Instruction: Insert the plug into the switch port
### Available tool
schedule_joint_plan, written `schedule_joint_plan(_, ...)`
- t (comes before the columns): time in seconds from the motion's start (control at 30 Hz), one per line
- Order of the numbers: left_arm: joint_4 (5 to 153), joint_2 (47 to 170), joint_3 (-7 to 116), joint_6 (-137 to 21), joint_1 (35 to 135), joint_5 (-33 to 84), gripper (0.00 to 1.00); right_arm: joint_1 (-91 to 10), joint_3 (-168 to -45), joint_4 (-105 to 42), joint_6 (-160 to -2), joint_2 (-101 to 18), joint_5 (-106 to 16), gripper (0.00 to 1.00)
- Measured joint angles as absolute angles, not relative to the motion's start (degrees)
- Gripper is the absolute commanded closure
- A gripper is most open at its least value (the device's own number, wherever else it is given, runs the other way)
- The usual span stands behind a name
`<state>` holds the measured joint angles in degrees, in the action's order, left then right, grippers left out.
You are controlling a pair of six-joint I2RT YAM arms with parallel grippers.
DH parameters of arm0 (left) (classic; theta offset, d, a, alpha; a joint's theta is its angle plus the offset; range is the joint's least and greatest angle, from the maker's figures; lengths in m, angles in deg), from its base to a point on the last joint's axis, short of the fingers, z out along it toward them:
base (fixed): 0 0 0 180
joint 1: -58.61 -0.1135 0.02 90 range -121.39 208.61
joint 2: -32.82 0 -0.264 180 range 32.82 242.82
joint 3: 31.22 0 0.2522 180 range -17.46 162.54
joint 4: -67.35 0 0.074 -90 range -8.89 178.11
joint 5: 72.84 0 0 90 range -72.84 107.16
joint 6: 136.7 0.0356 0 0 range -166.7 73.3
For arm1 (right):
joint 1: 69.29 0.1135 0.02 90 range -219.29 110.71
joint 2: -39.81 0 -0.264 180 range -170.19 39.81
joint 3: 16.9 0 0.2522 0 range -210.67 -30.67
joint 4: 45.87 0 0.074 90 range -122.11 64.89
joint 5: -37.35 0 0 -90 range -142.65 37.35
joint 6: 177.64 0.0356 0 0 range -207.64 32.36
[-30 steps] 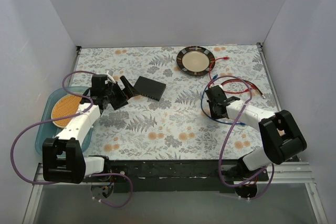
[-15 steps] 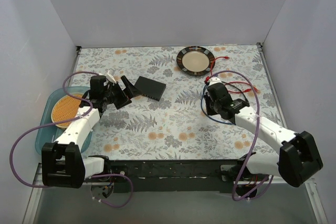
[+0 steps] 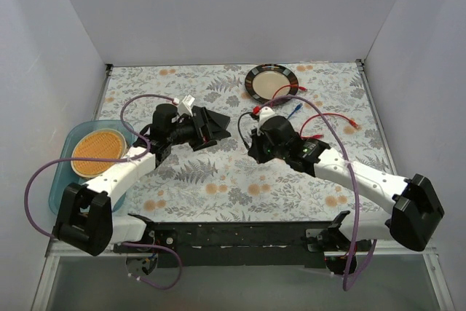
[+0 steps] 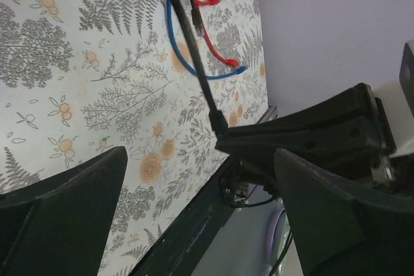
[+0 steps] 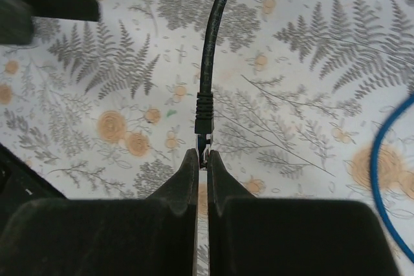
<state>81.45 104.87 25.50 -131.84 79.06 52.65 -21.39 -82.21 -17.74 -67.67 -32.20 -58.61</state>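
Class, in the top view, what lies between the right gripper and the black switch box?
The left gripper's open fingers and a loop of the black cable separate the right gripper, shut on the plug, from the switch box; the top view shows it.

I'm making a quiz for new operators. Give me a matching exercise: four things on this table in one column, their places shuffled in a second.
1. black cable's plug
2. dark-rimmed round plate
3. orange woven round mat
4. red cable

A. in the pale blue plastic tray
B. loose on the floral cloth
C. near that cloth's far edge
D. pinched in the right gripper

Pairs: 1-D, 2-C, 3-A, 4-B.
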Motion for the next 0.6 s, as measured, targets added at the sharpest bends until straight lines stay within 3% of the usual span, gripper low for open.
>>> schedule_joint_plan(0.1,79.7,107.0,26.1,-133.0,81.7,52.1,0.05,-17.6,-83.9,-19.8,-66.7,-34.7,-58.5,0.99)
schedule_joint_plan(0.2,78.7,108.2,26.1,-133.9,82.9,51.8,0.17,-15.1,-85.5,-20.3,-66.4,-36.6,-58.8,0.99)
schedule_joint_plan(0.23,78.3,108.5,26.1,-134.0,83.1,51.7,0.25,-14.2,-86.2,-20.3,-66.3,-37.2,-59.1,0.99)
schedule_joint_plan(0.33,77.2,109.4,26.1,-134.5,83.6,51.5,0.31,-12.3,-87.3,-20.4,-66.2,-37.7,-59.7,0.99)
schedule_joint_plan(0.37,76.8,109.7,26.1,-134.5,83.7,51.4,0.47,-11.8,-87.5,-20.5,-66.1,-37.7,-59.8,0.99)
schedule_joint_plan(0.43,76.3,110.6,26.1,-134.9,83.9,51.4,0.68,-11.0,-87.7,-21.0,-65.9,-37.7,-59.8,0.99)
schedule_joint_plan(0.47,76.1,111.0,26.1,-134.8,84.0,51.5,0.86,-10.7,-87.7,-21.2,-65.7,-37.7,-59.7,0.99)
schedule_joint_plan(0.5,75.9,111.3,26.1,-134.9,84.0,51.6,0.91,-10.6,-87.7,-21.2,-65.5,-37.6,-59.6,0.96)
schedule_joint_plan(0.57,75.5,111.8,26.2,-134.8,84.0,51.9,0.98,-10.5,-87.7,-21.5,-65.4,-37.6,-58.8,0.77)
schedule_joint_plan(0.6,75.2,111.9,26.2,-134.8,84.0,52.2,0.99,-10.5,-87.7,-21.6,-65.5,-37.6,-58.4,0.54)
